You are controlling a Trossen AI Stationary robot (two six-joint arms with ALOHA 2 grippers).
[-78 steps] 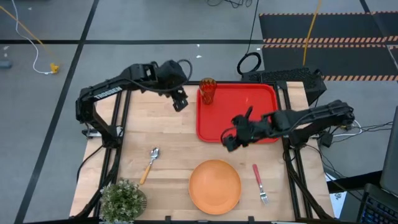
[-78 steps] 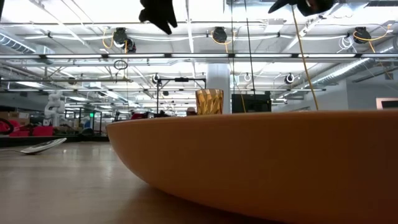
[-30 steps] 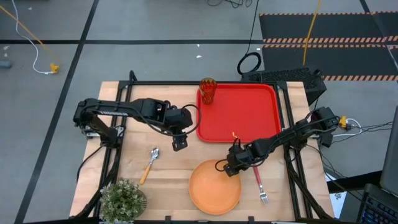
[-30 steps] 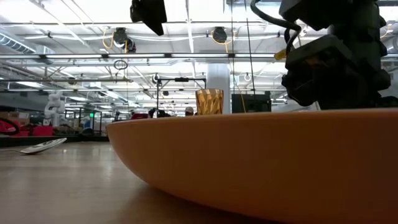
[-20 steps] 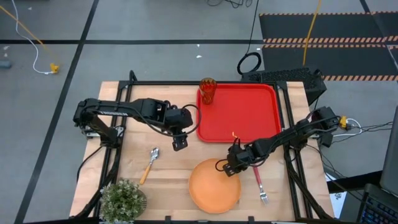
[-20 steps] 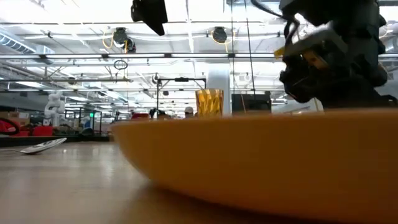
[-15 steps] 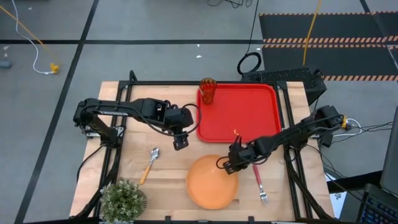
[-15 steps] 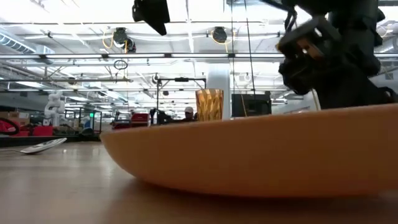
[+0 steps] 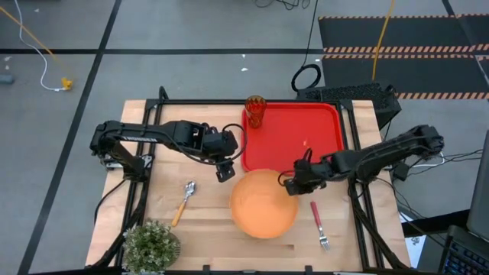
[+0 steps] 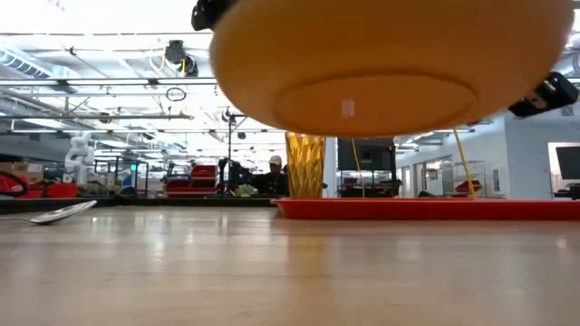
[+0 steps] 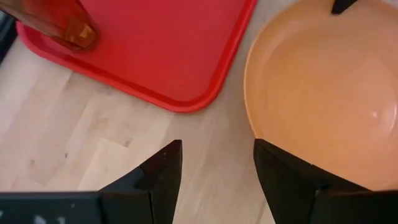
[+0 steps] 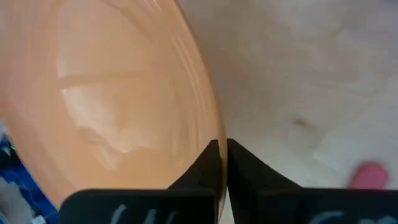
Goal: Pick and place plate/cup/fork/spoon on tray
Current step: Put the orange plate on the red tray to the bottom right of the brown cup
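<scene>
The round orange plate (image 9: 261, 205) hangs above the table just near of the red tray (image 9: 302, 141), with my right gripper (image 9: 293, 182) shut on its right rim. In the low view the plate's underside (image 10: 381, 63) shows well above the wood. The amber cup (image 9: 254, 112) stands upright on its base in the tray's far left corner. My left gripper (image 9: 224, 173) hovers open left of the tray, holding nothing. The yellow-handled spoon (image 9: 183, 201) lies flat at the left, and the red-handled fork (image 9: 318, 225) lies flat at the right. My right gripper pinches the plate's rim (image 12: 210, 127) on the plate's far right side, the rim running between its two fingers (image 12: 239, 165). The fingers come from the table's right, slanting down. The plate is lifted clear of the table.
A potted green plant (image 9: 150, 246) stands at the table's near left corner. Black frame rails run along the table's left, right and far sides. Bare wood lies between the spoon and the plate.
My right gripper has shut on the plate's rim, then risen and drawn back toward the tray. The plate first tipped up on its right side, then came clear of the table and shifted toward the far edge.
</scene>
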